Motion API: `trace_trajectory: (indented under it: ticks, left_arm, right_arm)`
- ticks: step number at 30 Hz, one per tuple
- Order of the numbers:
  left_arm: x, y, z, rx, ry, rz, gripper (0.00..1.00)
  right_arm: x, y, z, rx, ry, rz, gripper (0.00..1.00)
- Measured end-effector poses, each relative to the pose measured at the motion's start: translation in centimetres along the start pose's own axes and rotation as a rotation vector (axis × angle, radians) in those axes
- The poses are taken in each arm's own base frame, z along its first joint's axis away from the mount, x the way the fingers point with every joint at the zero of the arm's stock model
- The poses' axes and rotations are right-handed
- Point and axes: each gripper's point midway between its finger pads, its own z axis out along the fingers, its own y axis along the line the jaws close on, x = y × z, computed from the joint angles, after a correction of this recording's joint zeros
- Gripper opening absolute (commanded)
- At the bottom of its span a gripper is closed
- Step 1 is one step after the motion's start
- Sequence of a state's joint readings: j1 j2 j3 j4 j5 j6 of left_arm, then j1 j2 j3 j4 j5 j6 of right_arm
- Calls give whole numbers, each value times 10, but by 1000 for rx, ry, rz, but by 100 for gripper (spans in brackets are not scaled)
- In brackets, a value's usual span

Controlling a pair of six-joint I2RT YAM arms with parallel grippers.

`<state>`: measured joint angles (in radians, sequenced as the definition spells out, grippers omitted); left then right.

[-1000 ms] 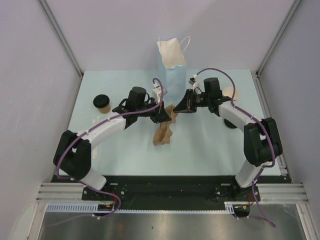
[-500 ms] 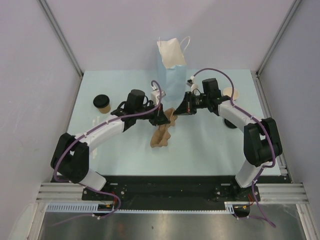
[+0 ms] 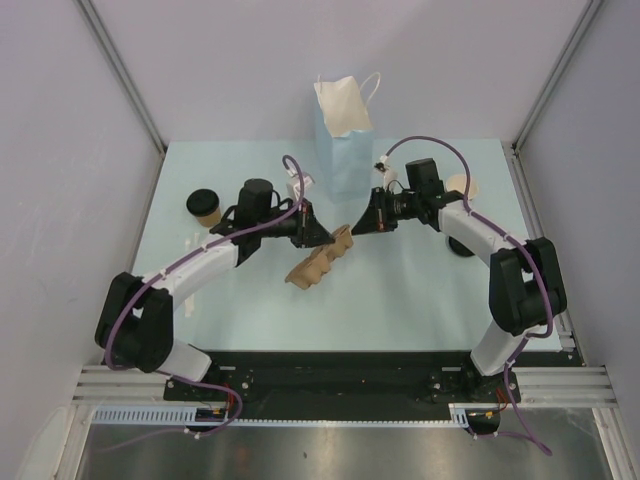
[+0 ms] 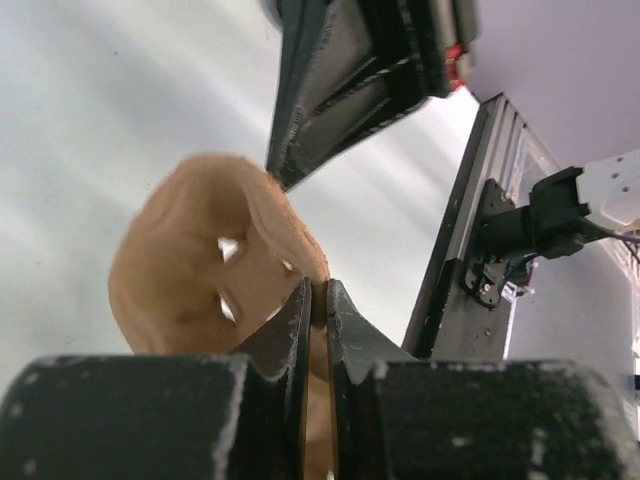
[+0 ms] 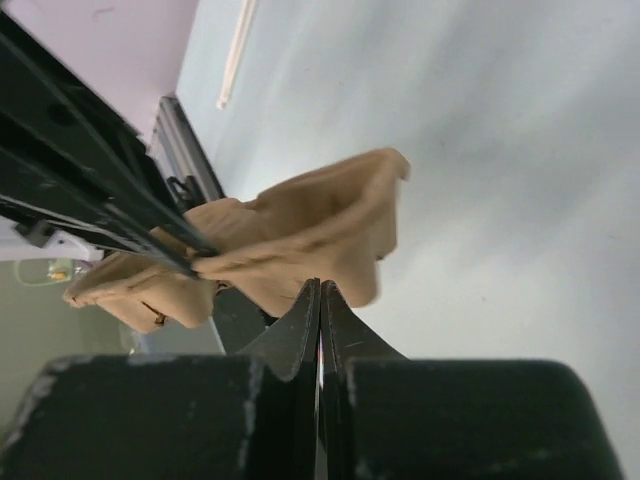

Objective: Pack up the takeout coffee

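A tan paper cup with a black lid point(image 3: 204, 207) stands at the table's left. The brown moulded-pulp carrier point(image 3: 317, 261) hangs tilted over the table's middle. My left gripper point(image 3: 320, 238) is shut on its upper rim; in the left wrist view the pulp point(image 4: 200, 270) sits pinched between the fingertips point(image 4: 316, 290). My right gripper point(image 3: 358, 224) is shut with nothing between its jaws, its tips point(image 5: 320, 285) right at the carrier's end point(image 5: 310, 225). The light-blue paper bag point(image 3: 342, 135) stands behind both grippers.
A round tan thing point(image 3: 464, 185) shows behind the right arm and a small black thing point(image 3: 461, 248) lies under it. Grey walls close in the table on three sides. A metal rail runs along the near edge.
My left gripper has turned a little in place with the carrier, which has swung from hanging nearly straight down to a flatter slant. My right gripper has barely moved and now sits just off the carrier's end.
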<state>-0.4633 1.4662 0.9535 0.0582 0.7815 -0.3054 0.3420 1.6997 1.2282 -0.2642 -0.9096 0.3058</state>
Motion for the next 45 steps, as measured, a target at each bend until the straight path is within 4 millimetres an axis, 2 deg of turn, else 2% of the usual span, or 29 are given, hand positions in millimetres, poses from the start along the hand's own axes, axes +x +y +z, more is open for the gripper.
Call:
trace_trajectory:
  ticks: [4,6,9,10,13,18,31,45]
  left_arm:
    - [-7,-6,-7,20,-26,11,10]
    - [-8,-9,-8,33,-31,22,1]
    - [-5,-8,-9,29,-27,27,0]
    - [-2,-7,-9,26,-21,26,0]
    - [4,-2,-9,9,-13,27,0]
    - [10,4,-9,-22,-7,28,0]
    - [7,2,-7,-46,-18,81,0]
    - [3,-1,-7,-68,-34,108,0]
  right_arm:
    - [-2,-10,-3,40,-10,-15,0]
    - [-2,-13,-4,51,-14,-23,0]
    - [-2,-13,-3,52,-12,-28,1]
    - [-1,-12,-2,49,-11,-27,11]
    - [-2,-6,-1,29,-10,5,21]
    - [-8,8,0,-28,-23,56,26]
    - [-7,27,10,-78,-12,116,27]
    - [-9,18,12,-69,-13,164,26]
